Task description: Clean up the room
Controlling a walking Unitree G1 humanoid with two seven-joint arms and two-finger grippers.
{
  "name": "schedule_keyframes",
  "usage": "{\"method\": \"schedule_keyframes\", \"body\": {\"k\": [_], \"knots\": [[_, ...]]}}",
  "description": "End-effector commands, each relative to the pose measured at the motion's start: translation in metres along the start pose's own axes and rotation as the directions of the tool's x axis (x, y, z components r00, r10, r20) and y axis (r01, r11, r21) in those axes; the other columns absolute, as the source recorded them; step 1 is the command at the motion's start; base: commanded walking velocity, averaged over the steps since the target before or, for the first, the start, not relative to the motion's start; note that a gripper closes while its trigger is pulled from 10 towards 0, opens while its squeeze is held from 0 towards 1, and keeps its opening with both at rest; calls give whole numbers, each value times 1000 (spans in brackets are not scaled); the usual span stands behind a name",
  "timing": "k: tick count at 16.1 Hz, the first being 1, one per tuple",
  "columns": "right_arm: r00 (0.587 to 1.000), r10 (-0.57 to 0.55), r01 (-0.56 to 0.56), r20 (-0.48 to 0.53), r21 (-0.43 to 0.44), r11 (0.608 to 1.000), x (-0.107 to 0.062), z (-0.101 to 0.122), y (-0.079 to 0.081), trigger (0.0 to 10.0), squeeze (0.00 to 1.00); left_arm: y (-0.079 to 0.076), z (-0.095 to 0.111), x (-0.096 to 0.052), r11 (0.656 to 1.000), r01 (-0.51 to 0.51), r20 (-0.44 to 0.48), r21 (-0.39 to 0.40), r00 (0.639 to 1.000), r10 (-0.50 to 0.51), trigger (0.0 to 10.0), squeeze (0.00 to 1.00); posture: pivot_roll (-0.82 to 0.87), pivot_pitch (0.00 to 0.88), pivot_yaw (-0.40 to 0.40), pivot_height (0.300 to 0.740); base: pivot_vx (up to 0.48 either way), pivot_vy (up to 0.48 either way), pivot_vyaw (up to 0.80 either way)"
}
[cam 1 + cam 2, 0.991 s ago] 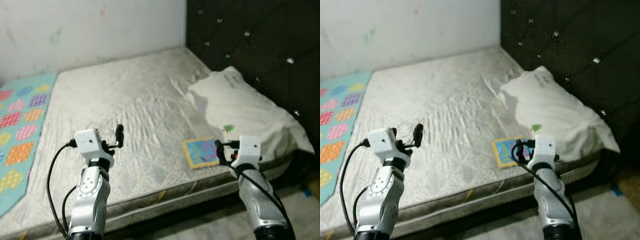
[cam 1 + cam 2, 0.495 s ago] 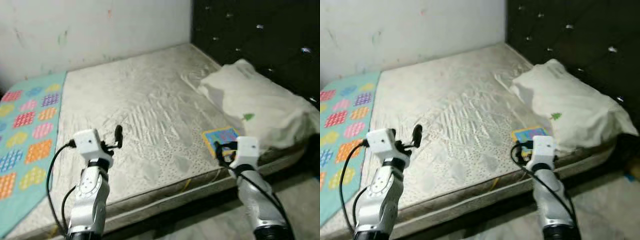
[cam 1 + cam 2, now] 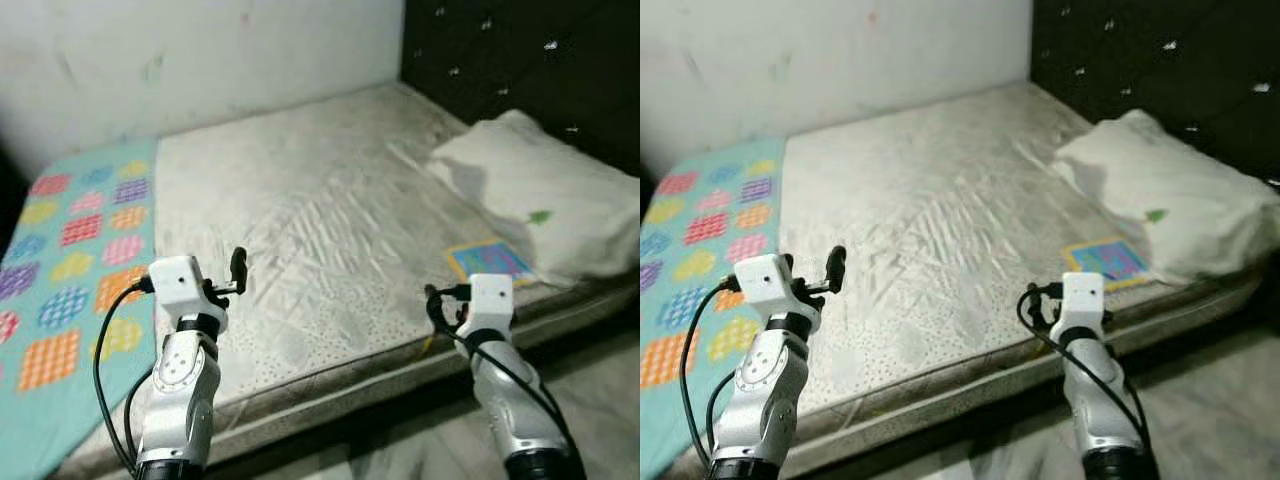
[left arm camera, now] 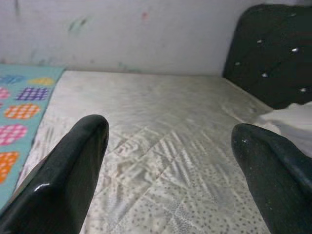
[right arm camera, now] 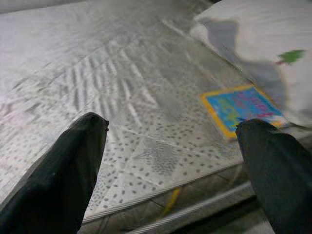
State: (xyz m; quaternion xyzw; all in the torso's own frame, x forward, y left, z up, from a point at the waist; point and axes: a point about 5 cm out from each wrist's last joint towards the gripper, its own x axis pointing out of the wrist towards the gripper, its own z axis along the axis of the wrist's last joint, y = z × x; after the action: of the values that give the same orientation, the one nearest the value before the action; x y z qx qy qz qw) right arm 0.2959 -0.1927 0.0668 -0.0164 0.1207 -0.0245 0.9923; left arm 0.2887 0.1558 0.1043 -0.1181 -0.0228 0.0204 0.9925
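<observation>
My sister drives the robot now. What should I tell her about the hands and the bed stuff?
Left gripper: open, holding nothing, raised over the near edge of the mattress.
Right gripper: open, holding nothing, over the near mattress edge, close to the colourful book.
The book lies flat beside the white pillow, which sits by the dark headboard.
The patterned blanket covers the left end of the bed.
Done: nothing picked up.
Left: likely the book first.

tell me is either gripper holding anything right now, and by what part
Nothing is held. The left gripper and the right gripper are both open with nothing gripped between their fingers, raised in front of the bed's near edge.
</observation>
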Motion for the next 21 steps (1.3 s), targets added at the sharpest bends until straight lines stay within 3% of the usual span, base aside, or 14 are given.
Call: {"method": "schedule_keyframes", "body": {"k": [1,4,16,21], "knots": [[999,33,-33,17,4,999,3,5,12,10000,0,9,7,0,1000,-9,30,26,1000,8,10000,0,-223,0,110,740,0,0,0],[999,38,-38,24,-5,999,5,7,13,10000,0,9,10,-1,1000,8,43,14,999,-9,10000,0,-225,0,113,740,95,0,0],[998,46,-45,39,-31,998,5,8,14,10000,0,5,11,0,1000,27,46,-8,999,-27,10000,0,-227,0,118,740,375,0,0],[999,39,-38,35,-37,999,4,5,13,10000,0,5,8,1,1000,3,30,5,1000,-3,10000,0,-223,0,121,740,0,0,0]]}}
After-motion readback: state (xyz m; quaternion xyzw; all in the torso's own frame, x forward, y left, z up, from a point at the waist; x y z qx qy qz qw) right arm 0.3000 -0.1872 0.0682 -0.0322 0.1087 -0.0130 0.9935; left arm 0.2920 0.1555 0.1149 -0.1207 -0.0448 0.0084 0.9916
